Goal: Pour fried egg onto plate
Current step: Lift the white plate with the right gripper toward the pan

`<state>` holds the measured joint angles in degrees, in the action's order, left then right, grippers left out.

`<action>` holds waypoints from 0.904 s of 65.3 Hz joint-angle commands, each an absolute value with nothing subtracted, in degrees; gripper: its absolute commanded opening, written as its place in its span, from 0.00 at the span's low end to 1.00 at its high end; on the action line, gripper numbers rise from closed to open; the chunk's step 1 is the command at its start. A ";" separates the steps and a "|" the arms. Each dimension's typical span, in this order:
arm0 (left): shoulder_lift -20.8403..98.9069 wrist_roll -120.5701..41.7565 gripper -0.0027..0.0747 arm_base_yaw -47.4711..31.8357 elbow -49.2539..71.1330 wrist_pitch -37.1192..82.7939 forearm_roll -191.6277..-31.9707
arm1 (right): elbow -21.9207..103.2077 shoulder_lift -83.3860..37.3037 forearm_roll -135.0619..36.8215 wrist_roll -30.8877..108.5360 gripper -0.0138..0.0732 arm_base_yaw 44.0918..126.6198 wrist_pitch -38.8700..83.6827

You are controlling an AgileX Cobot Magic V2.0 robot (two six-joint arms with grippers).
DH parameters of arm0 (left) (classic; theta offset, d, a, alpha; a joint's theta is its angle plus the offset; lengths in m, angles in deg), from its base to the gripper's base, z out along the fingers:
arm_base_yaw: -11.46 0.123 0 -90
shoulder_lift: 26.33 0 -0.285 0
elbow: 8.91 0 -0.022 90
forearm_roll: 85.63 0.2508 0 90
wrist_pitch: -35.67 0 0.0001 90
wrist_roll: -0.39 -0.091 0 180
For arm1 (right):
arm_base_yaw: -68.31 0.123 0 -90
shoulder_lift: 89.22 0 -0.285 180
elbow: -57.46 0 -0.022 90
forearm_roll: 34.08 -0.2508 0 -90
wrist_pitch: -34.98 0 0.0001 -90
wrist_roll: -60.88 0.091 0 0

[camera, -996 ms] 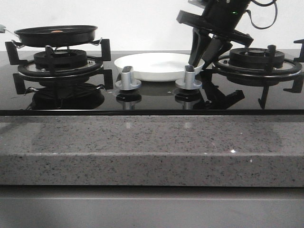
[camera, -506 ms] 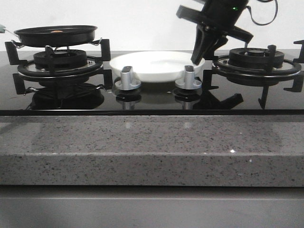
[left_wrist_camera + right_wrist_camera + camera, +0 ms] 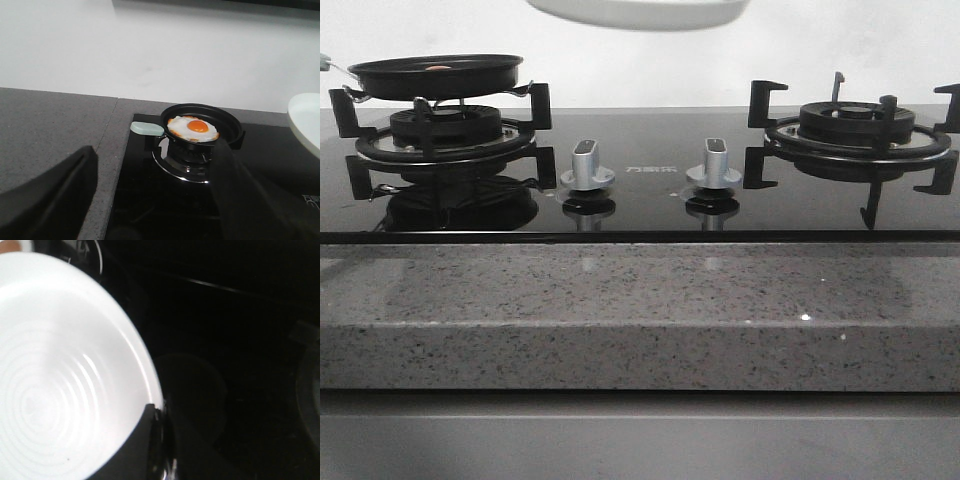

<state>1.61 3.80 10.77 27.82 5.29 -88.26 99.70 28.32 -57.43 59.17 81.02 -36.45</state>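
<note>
Speckled grey counter (image 3: pixel 640 330) with a black glass hob (image 3: pixel 650 195) is seen against a white wall. The plate (image 3: pixel 60 370) is held aloft — its rim pinched between the closed right fingers (image 3: pixel 157 412). The fried egg (image 3: pixel 193 129) lies in the black pan (image 3: pixel 230 131) on the left burner (image 3: pixel 445 135) — left fingers (image 3: pixel 60 195) are spread wide, holding nothing.

right claw (image 3: pixel 157 430) clamped on plate (image 3: pixel 60 365) rim; left claw (image 3: pixel 155 200) spread wide.
</note>
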 commanded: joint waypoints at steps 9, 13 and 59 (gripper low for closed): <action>2.65 3.84 0.66 10.75 26.16 10.26 -88.38 | 87.96 16.97 -55.55 58.94 0.10 85.51 -33.58; 2.65 3.84 0.66 10.75 26.16 10.26 -88.38 | 84.31 15.34 -55.53 58.94 0.10 86.28 -31.79; 2.65 3.84 0.66 10.75 26.16 10.26 -88.38 | 72.89 15.13 -53.32 58.89 0.10 86.47 -24.87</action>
<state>1.61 3.80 10.77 27.82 5.29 -88.26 71.52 17.61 -52.45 59.17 86.57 -26.06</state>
